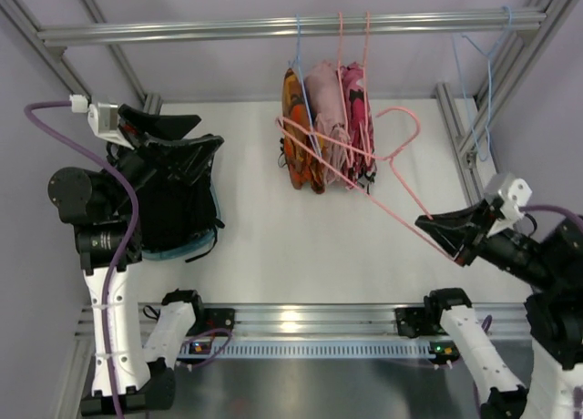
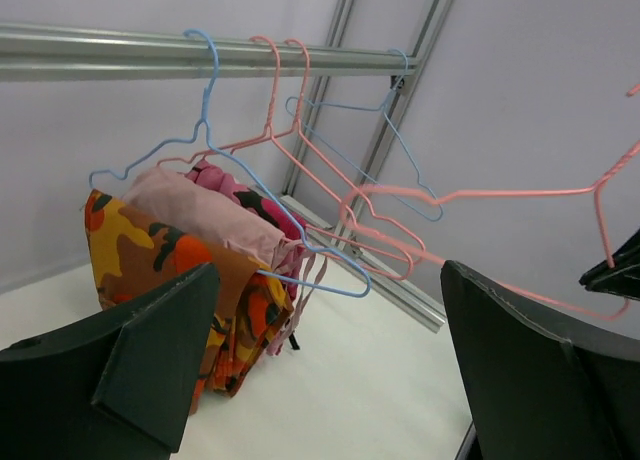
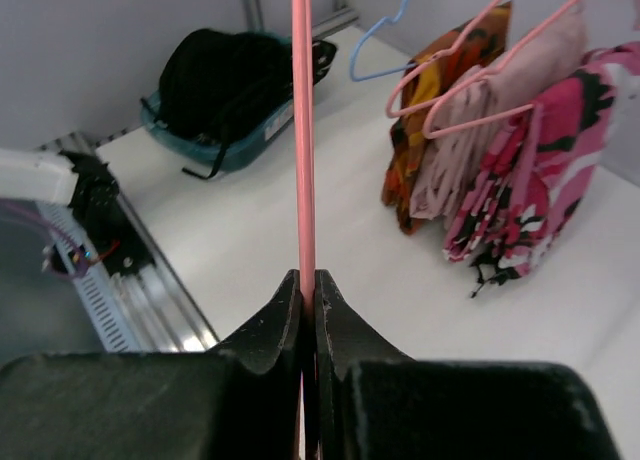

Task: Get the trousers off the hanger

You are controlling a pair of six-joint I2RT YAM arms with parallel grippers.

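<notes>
My right gripper pinches the bare pink hanger, held off the rail for stowing. My left gripper gapes empty, seemingly over the trousers in the basket.

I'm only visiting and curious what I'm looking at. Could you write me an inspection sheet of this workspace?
Surface: white table, no spills seen.
Job's things: black trousers heaped in a teal basket; pink hanger empty, off the rail.
Clutter: three colourful garments hanging on the rail; spare blue hanger.
Grippers: left fingers open, empty; right fingers shut on the pink hanger.
Cables: purple cable on the left side.
Surroundings: metal frame, pale walls.
</notes>
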